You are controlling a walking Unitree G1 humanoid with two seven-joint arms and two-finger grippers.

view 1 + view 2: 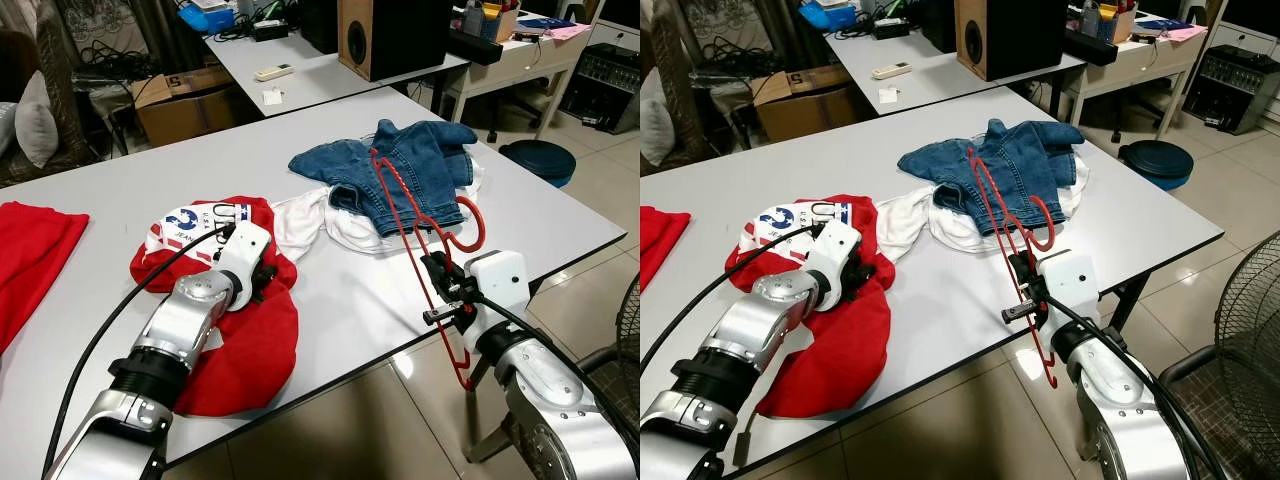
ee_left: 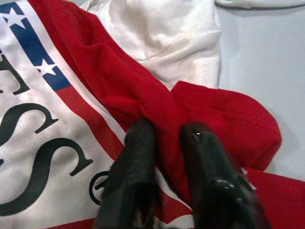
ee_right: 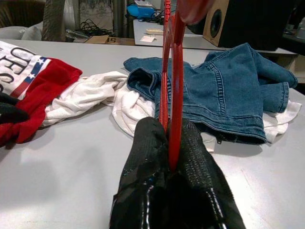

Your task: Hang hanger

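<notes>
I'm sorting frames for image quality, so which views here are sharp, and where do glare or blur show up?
Left eye view: sharp, evenly lit; ceiling lights glare off the floor tiles. Right wrist view: the red hanger and black fingers up close look soft; the denim jacket behind is crisp. Left wrist view: fingers blurred, with a small highlight; the red shirt is in focus.

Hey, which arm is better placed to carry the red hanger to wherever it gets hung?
Right. The right gripper already has its fingers shut on the red hanger, held over the table edge. The left gripper is pinching the red shirt on the table.
</notes>
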